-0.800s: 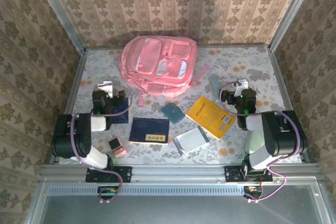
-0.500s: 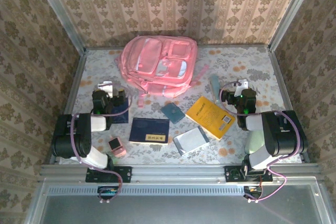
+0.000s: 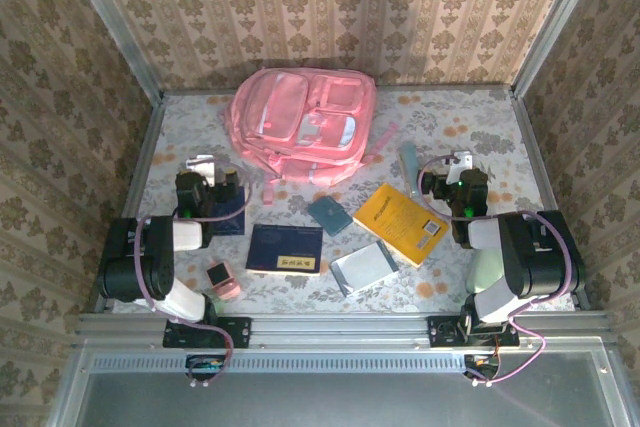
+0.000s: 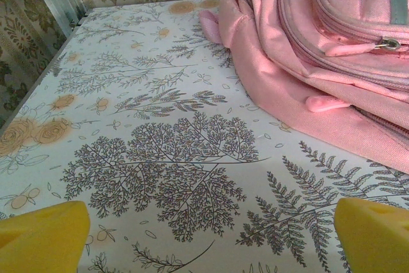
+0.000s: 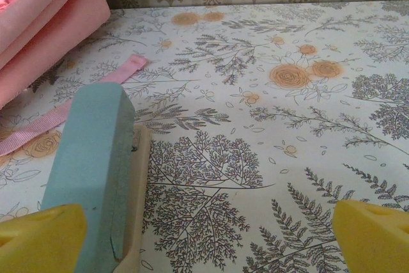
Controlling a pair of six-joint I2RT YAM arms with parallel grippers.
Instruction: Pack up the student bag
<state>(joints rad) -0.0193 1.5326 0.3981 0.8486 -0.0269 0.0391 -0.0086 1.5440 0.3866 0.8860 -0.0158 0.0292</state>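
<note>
Top external view, L to R: left gripper (image 3: 205,167) sat low over the floral table (image 3: 500,137), fingers spread wide w/ nothing between them. Just by its arm lay a dark blue book (image 3: 228,215); nearer the front edge, a small pink item (image 3: 222,278). Next came a navy notebook (image 3: 286,248), then the student bag (image 3: 303,125), lying flat at the far centre of the table, front pockets up, just behind the books. Right of centre: a small teal book (image 3: 328,214), a grey pad (image 3: 364,267), a yellow book (image 3: 400,223) and a teal block (image 3: 409,159) near a loose pink strap (image 5: 96,91). Right gripper (image 3: 455,165) was likewise spread wide & empty, the teal block just beside its left finger in the right wrist view.

Left wrist view showed the bag ahead & to the right, a zip pull (image 4: 386,43) on the front; the visible zips looked closed. Judgement: nothing packed yet, so opening the bag probably comes first. To do it well: one gripper should pin the soft fabric near the zip, the other should pinch the pull tab itself, not the cloth, & draw along the zip line so the bag doesn't slide or bunch.
</note>
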